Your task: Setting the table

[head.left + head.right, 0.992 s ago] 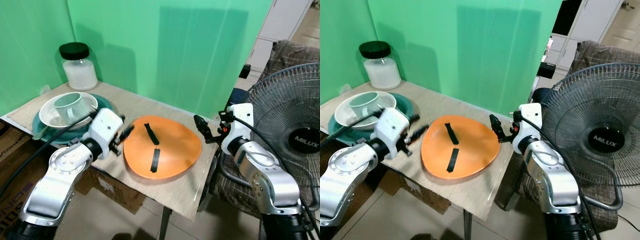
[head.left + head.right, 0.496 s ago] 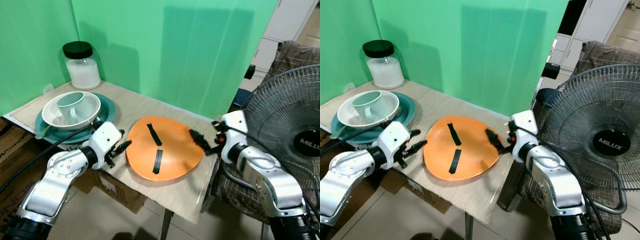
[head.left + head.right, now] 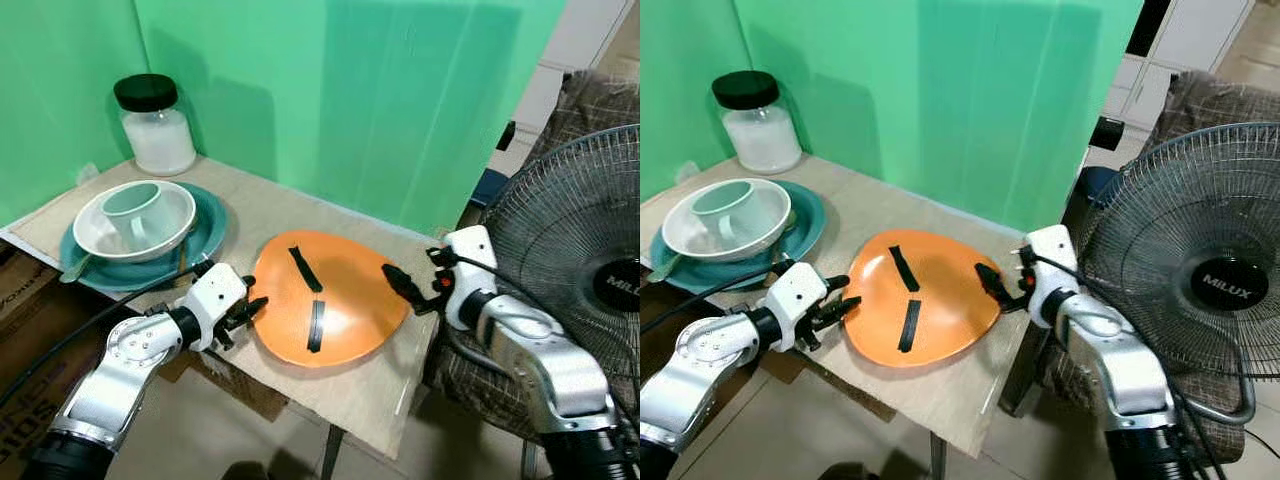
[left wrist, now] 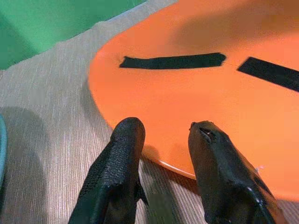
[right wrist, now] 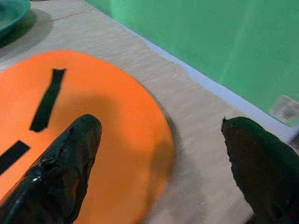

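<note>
An orange disc [image 3: 352, 298] with two black tape strips lies flat on the wooden table [image 3: 255, 208]. My left gripper [image 3: 250, 308] is open at the disc's near left rim, and in the left wrist view its fingertips [image 4: 128, 133] rest right at that edge. At the disc's right rim my right gripper [image 3: 398, 284] is open wide, one finger [image 5: 79, 140] over the orange surface and the other over the table. Left of the disc, a teal plate [image 3: 208, 238] carries a white bowl [image 3: 178, 218] with a pale green cup [image 3: 135, 210] in it.
A glass jar [image 3: 155, 128] with a black lid stands at the back left against the green wall. A standing fan [image 3: 590, 250] is close behind my right arm. The table's front edge runs just beyond the disc, with cardboard boxes [image 3: 25, 290] below at left.
The camera has shifted a little. My left gripper has dropped and closed in on the disc's near left rim. My right gripper has come down to the right rim.
</note>
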Controlling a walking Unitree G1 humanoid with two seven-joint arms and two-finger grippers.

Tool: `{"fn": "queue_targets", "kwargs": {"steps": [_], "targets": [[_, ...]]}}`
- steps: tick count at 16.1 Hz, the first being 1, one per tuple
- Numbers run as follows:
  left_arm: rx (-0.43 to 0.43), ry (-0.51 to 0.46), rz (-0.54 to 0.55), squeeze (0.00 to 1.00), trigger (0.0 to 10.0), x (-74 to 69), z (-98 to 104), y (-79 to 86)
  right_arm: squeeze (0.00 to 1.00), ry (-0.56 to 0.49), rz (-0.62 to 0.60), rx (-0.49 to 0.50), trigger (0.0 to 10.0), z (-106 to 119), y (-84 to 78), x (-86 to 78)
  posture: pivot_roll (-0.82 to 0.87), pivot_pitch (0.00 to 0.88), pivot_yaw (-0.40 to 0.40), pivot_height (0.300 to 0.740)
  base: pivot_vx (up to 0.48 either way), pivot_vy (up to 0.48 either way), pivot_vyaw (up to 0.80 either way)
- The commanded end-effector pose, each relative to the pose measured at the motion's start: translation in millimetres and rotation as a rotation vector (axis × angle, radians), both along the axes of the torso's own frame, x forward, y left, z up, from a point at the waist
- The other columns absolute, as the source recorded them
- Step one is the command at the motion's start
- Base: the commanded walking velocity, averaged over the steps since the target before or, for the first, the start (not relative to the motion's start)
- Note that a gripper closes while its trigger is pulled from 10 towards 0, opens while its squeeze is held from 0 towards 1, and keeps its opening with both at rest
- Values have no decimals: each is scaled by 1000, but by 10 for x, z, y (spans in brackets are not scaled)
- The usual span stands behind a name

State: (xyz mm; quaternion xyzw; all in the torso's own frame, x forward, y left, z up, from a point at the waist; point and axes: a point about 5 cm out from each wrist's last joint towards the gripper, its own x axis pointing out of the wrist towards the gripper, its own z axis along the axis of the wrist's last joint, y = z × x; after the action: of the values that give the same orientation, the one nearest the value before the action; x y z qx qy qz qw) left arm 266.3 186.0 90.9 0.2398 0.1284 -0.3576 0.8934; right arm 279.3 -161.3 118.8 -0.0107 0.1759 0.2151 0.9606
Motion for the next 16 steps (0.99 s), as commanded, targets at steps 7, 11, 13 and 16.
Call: {"fn": "queue_targets", "kwargs": {"steps": [7, 11, 13, 16], "targets": [[15, 58, -39, 0, 10000, -28, -74, 40, 0, 176, 53, 112, 10000, -49, -96, 27, 205, 0, -56, 740, 0, 0, 0], [25, 139, -79, 0, 10000, -131, -153, 65, 0, 226, 115, 112, 10000, -101, -15, 84, 201, 0, -64, 740, 0, 0, 0], [26, 173, -96, 0, 10000, -176, -183, 76, 0, 256, 99, 93, 10000, -158, -35, 117, 204, 0, -73, 740, 0, 0, 0], [18, 195, -113, 0, 10000, -220, -189, 74, 0, 272, 107, 144, 10000, -161, -4, 159, 206, 0, -77, 740, 0, 0, 0]]}}
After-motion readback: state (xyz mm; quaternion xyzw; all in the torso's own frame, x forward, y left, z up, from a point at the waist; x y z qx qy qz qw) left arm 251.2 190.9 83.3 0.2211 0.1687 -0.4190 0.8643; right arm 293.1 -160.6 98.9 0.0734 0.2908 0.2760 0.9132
